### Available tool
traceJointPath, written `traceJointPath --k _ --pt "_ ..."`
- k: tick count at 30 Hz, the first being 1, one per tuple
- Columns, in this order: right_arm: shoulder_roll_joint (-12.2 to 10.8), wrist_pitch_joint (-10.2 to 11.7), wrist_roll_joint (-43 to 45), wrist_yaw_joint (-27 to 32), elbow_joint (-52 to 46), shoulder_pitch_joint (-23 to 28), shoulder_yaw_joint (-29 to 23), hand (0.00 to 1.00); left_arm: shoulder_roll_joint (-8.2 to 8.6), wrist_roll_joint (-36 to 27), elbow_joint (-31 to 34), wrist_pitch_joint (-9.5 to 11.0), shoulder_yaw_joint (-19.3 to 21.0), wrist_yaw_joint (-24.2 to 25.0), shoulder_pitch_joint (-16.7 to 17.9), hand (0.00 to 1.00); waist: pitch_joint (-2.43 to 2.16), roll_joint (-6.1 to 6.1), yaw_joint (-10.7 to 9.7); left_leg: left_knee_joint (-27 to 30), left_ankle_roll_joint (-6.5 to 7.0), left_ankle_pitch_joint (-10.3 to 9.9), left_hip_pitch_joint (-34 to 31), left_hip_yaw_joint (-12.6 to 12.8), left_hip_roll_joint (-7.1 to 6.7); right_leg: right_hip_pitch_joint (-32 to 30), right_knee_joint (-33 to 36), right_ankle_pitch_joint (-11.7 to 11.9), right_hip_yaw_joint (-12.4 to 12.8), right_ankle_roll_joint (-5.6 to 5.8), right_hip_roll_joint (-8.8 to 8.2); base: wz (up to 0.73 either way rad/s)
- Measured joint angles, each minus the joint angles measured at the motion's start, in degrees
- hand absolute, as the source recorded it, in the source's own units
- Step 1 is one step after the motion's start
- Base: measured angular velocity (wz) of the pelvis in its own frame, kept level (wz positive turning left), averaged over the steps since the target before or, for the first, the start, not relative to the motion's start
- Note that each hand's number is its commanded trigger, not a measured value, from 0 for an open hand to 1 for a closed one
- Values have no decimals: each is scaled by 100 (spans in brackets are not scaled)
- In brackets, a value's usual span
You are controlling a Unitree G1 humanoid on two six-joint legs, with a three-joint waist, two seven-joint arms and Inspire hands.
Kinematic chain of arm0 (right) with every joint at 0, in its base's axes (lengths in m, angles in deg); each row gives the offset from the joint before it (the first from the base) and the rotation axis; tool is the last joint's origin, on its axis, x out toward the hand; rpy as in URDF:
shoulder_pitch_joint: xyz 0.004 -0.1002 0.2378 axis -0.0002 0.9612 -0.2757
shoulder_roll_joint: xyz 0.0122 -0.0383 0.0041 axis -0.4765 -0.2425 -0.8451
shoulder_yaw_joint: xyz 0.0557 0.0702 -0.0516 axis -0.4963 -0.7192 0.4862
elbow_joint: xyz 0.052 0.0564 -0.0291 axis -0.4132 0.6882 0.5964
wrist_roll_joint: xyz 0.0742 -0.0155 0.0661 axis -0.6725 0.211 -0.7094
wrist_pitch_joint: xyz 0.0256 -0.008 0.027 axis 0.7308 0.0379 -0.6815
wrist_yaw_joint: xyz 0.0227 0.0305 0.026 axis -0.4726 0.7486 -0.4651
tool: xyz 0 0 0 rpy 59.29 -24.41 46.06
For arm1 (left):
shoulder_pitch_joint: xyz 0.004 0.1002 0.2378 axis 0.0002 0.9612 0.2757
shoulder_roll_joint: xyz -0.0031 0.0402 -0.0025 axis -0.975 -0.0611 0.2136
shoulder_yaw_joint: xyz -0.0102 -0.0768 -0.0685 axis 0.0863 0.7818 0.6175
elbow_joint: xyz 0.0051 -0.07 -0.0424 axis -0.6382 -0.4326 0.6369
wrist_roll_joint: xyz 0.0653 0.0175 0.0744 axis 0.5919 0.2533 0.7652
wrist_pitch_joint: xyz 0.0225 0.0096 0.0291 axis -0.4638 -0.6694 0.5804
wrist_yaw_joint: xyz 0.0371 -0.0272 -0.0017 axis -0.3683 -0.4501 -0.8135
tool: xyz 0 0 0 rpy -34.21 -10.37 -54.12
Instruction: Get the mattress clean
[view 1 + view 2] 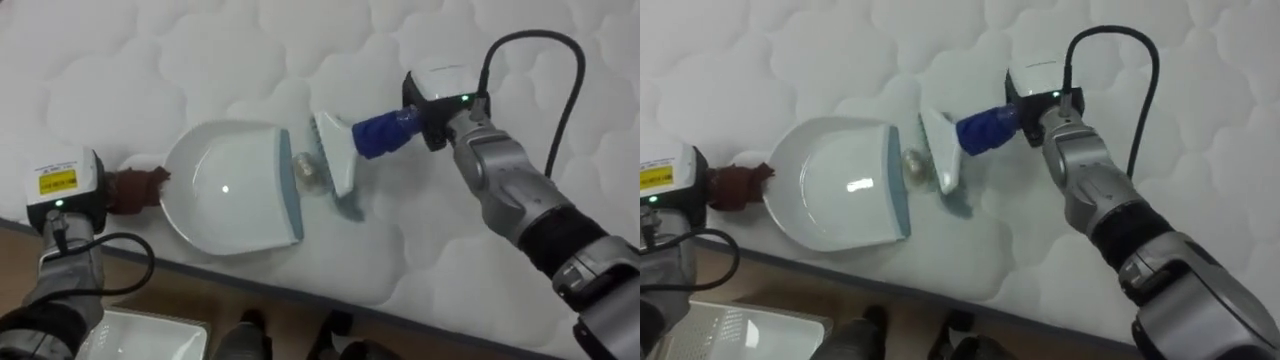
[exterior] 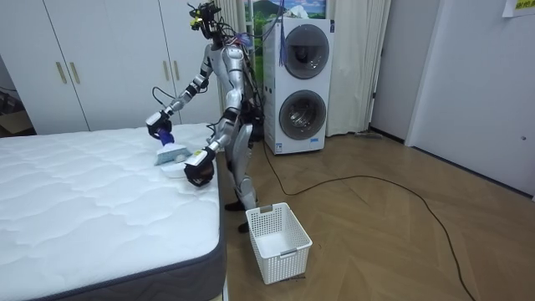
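A white dustpan (image 1: 230,190) with a pale blue lip lies on the white quilted mattress (image 1: 200,60) near its edge. Its brown handle (image 1: 137,188) runs into my left hand (image 1: 68,192), which is shut on it. A small crumpled scrap (image 1: 305,172) sits just at the pan's lip. Right behind the scrap stands the white head of a brush (image 1: 335,155). My right hand (image 1: 440,112) is shut on the brush's blue handle (image 1: 380,133). In the room view I stand at the bed's side, both arms reaching over the mattress (image 2: 84,192).
A white slatted basket (image 2: 277,241) stands on the wood floor by my feet, its corner also in the left eye view (image 1: 140,335). Two stacked washing machines (image 2: 299,88) are behind me. White wardrobes (image 2: 100,58) line the wall beyond the bed.
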Motion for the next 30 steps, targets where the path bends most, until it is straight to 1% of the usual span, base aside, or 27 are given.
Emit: traceJointPath --k 4,5,7,8,9,10,11,12,15,16,18,21,24,28,30 --pt "-15 8 -756 -292 1 -1 -7 100 3 -3 -19 0 5 -3 -1 100 -11 50 -11 71 1 1 -5 -35 -2 6 16 0 -6 0 -6 0" --pt "-82 8 -1036 -356 1 0 -7 100 10 -1 -36 1 2 -6 3 100 -16 77 -12 67 2 1 2 -29 -3 11 16 0 -3 0 -7 0" --pt "-113 9 -1458 -482 1 0 -31 100 37 35 -87 1 25 -8 5 100 -29 127 -18 60 2 1 3 -24 -3 11 36 0 -2 0 -13 0" --pt "-190 41 -1734 -563 1 0 -74 100 86 103 -115 1 100 -7 4 100 -27 166 -18 47 3 1 6 -22 -9 4 67 -2 -2 0 -29 4" --pt "-279 123 -1975 -655 -7 0 -85 100 140 119 -135 -3 118 -7 6 100 -40 201 -16 37 12 14 6 -20 -20 -11 100 -20 -2 -8 -60 6" --pt "-407 167 -2218 -741 -8 0 -88 100 196 118 -147 -6 117 -6 19 100 -61 237 -18 13 14 37 13 -21 -66 -15 106 -25 -1 -9 -80 7" --pt "-458 180 -2325 -779 -8 1 -86 100 226 118 -147 -9 116 -6 22 100 -67 248 -18 -18 20 57 27 -21 -86 -15 110 -27 -2 -7 -101 10" --pt "-537 244 -2581 -862 -7 14 -88 100 292 117 -147 -12 115 -6 33 100 -78 268 -14 -88 41 103 63 -2 -115 -13 121 -33 -2 3 -148 9" --pt "-717 325 -3147 -1038 -7 38 -88 100 332 117 -147 -15 115 5 119 100 -85 280 -15 -93 56 132 119 -7 -119 37 114 -35 -12 9 -181 5" --pt "-731 342 -3233 -1076 -7 43 -88 100 339 112 -148 -15 116 7 133 100 -86 280 -17 -89 56 132 121 -16 -120 48 110 -34 -18 10 -183 8" --pt "-768 347 -3497 -1182 -7 60 -88 100 404 103 -197 -26 115 11 168 100 -86 280 -47 -93 81 156 120 -39 -187 63 121 -36 -50 24 -222 10" --pt "-794 357 -3529 -1198 3 64 -87 100 460 103 -236 -26 114 20 168 100 -85 279 -49 -95 101 167 122 -34 -193 62 159 -31 -43 47 -262 2" --pt "-794 401 -3540 -1193 4 64 -88 100 465 104 -259 -25 112 20 169 100 -85 279 -52 -106 113 172 145 -23 -208 72 198 -38 -36 62 -298 0" --pt "-790 418 -3541 -1194 7 74 -96 100 460 102 -367 1 113 21 173 100 -88 274 -73 -114 115 174 203 -27 -209 135 200 -51 -40 78 -300 2" --pt "-788 484 -3541 -1194 7 76 -179 100 456 100 -397 10 116 20 173 100 -89 271 -96 -114 119 176 203 -27 -208 135 205 -51 -41 77 -300 0"
